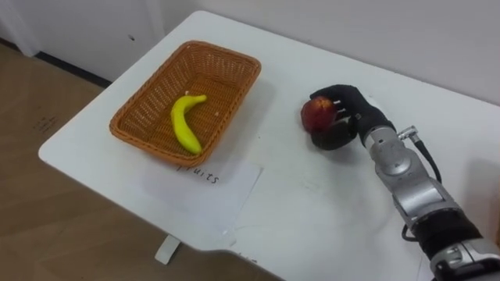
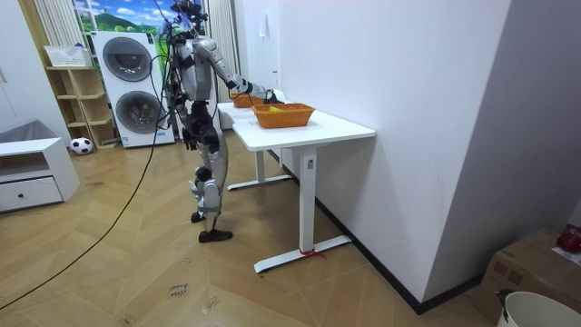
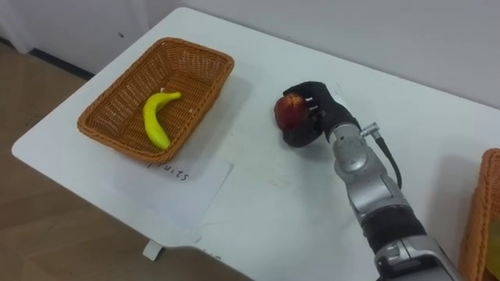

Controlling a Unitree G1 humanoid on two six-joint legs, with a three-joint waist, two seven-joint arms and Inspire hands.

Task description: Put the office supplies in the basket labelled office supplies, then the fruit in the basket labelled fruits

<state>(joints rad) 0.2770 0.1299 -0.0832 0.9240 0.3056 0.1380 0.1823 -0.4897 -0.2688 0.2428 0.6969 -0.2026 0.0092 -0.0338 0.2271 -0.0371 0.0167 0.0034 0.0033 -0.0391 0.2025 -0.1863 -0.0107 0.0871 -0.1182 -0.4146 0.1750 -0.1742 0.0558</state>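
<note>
A red apple (image 1: 316, 114) (image 3: 290, 109) rests on the white table (image 1: 297, 203), right of a wicker basket (image 1: 141, 117) (image 3: 109, 109). My right hand (image 1: 348, 117) (image 3: 316, 113) is closing on the apple, fingers curled round its right side. A yellow banana (image 1: 186, 122) (image 3: 155, 119) lies inside the basket. A paper label (image 1: 211, 183) lies on the table in front of the basket. In the room view I stand at the table's long side with my right arm stretched over the table toward the baskets (image 2: 283, 114).
A second wicker basket's rim (image 3: 476, 211) shows at the right edge of the right eye view. The table's near edge and left corner are close to the fruit basket. A washing machine (image 2: 132, 82) and shelves stand behind me in the room view.
</note>
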